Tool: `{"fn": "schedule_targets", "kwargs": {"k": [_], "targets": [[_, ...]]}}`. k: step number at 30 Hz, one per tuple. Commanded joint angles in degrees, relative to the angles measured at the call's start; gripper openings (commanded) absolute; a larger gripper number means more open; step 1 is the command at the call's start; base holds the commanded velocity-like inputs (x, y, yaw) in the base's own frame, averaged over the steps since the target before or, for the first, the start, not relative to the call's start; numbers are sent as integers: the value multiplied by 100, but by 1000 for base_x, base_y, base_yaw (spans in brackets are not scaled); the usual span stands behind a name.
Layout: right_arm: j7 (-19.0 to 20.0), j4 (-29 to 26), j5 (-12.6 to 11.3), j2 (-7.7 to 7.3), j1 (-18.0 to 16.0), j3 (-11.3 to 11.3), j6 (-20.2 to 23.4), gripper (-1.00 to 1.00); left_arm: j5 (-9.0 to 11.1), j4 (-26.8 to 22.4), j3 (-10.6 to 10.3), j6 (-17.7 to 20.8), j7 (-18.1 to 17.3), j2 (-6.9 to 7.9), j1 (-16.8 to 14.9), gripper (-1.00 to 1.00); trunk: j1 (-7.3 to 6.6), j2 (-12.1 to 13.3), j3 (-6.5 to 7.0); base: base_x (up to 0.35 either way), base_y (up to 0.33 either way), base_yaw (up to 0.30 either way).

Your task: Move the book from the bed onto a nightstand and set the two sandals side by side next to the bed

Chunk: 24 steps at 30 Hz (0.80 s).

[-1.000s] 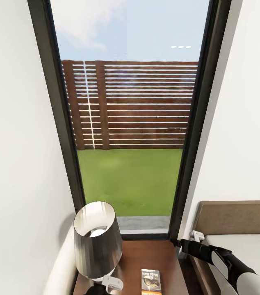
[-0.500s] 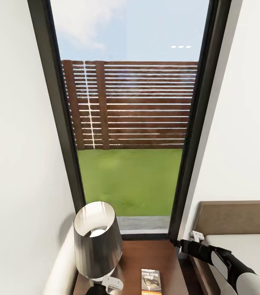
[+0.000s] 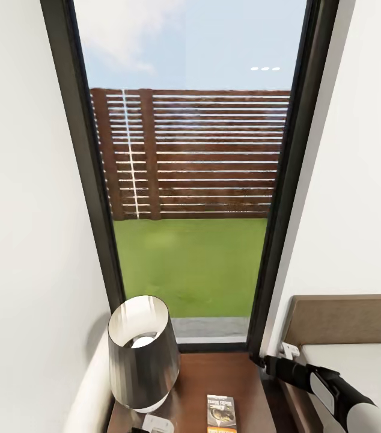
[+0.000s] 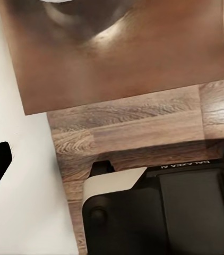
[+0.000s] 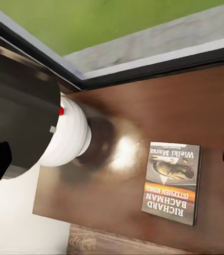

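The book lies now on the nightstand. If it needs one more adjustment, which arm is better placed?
Probably right. The right gripper hangs open over the book on the nightstand; the left gripper faces the nightstand's edge and the floor, the book far aside.

At the lower centre of the head view, the small reddish-brown wooden nightstand [image 3: 214,379] has a glossy top that mirrors light. The thin paperback book [image 5: 173,181] has a smooth printed cover. The dark lampshade [image 3: 142,352] looks shiny, on a smooth white base [image 5: 69,135]. The wood-plank floor [image 4: 138,127] is grained and matt.
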Motion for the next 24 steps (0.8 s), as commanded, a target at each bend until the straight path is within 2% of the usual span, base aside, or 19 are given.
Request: {"fn": "schedule_targets", "kwargs": {"k": [1,7,15,24], "targets": [[-1,31,-59,-7,1,38,35,100,60,53,-46,-33,51,3,-4,100,2,-5,-2,0,0,0],[-6,270,-59,-19,51,36,-160,100,60,219,-48,-233,-53,11,-4,100,2,-5,-2,0,0,0],[-9,943,-63,-41,185,36,-771,100,53,437,-48,-600,-344,26,-4,100,2,-5,-2,0,0,0],[-149,1216,-71,-31,535,34,-1341,100,51,754,-74,-965,-454,29,-2,100,2,-5,-2,0,0,0]]}}
